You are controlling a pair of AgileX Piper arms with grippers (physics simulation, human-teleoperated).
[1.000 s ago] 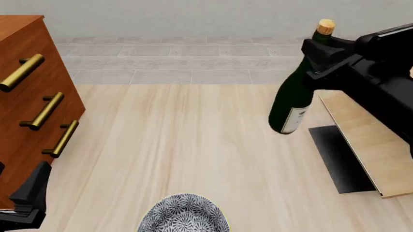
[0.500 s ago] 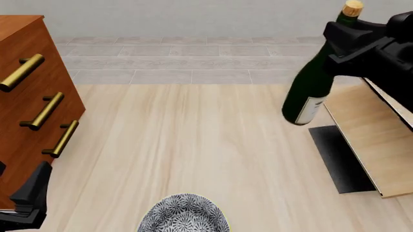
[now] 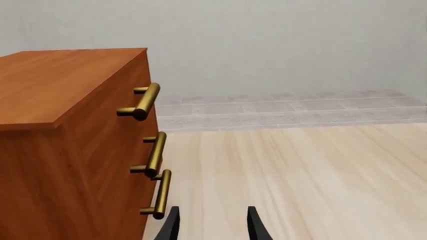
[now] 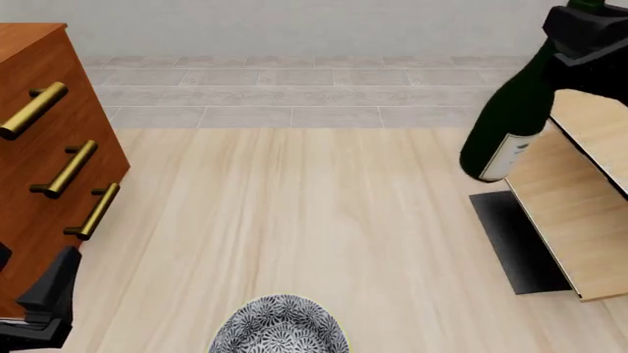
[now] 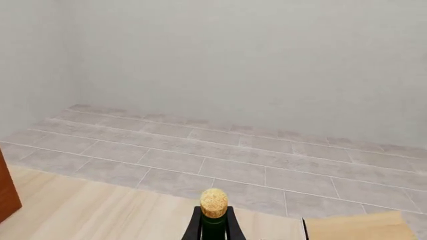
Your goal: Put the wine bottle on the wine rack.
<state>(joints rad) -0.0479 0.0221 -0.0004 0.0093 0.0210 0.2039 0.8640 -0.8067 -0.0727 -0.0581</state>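
Right gripper (image 4: pixel 589 33), black, closed on the neck of the tall dark green glass wine bottle (image 4: pixel 505 125). Bottle is airborne at far right, tilted, white-labelled base hanging lower and to the left. In the right wrist view the tan cork (image 5: pixel 214 202) sits between the two fingers (image 5: pixel 193 227), so the jaws are nearly closed around the neck.

Pale-wood wine rack with slanted panels (image 4: pixel 569 198) and black base plate (image 4: pixel 515 239) sits on the right, just beside and under the bottle. Bottle base is over the rack's left edge, not resting on it yet.

Left gripper (image 3: pixel 212 227) idle at near left beside the reddish-brown cabinet with brass bar handles (image 4: pixel 54 154), jaws parted, empty. Patterned grey bowl (image 4: pixel 279 323) at near edge, well apart from the rack.

Risks, judged:
- Neck-only grip on a tilted, heavy bottle; may pivot or slip in the fingers.
- Bottle base could clip the panel's dark edge on lowering and shove the rack.
- Early release on the slanted panel could let it roll off left.
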